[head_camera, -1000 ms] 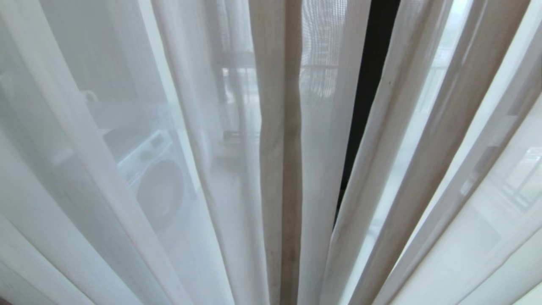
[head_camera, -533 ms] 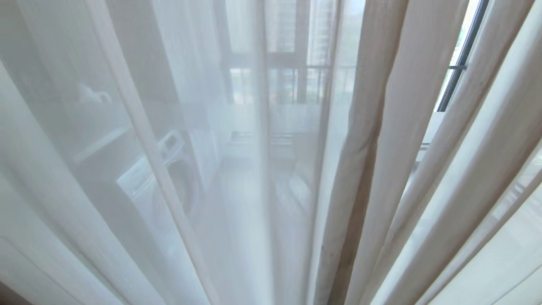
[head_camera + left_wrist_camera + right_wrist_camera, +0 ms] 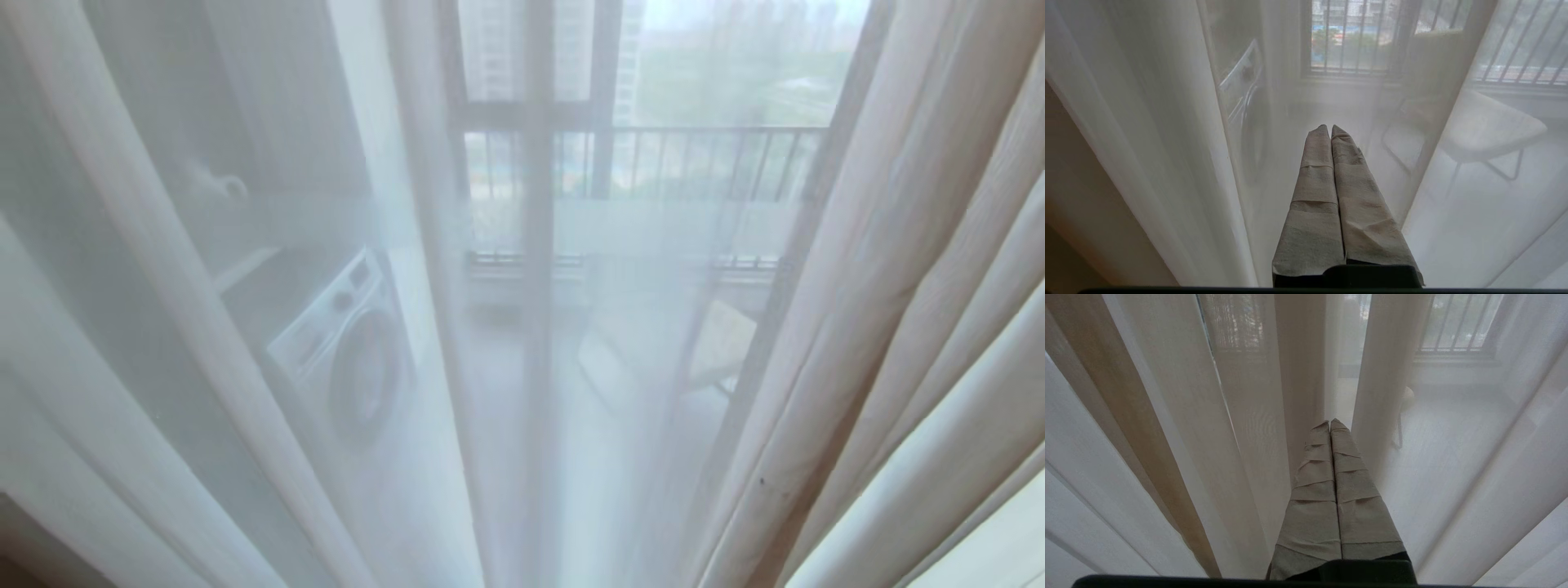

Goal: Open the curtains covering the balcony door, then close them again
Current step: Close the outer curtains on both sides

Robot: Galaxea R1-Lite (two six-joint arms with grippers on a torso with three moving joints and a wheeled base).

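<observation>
Both the left gripper (image 3: 1327,130) and right gripper (image 3: 1329,424) (jaws closed, empty) could snag the curtains (image 3: 898,327), dragging the sheers unevenly.

Sheers (image 3: 245,327) hang in front; behind them, a washer (image 3: 351,359) left, a chair (image 3: 718,343) right, a railing (image 3: 694,163) beyond. Drapes (image 3: 914,327) hang at right.

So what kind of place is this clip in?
Probably a home, at the doorway to a high-rise balcony: sheer curtains hang right in front, with a washing machine, a chair and a barred railing visible through them.
</observation>
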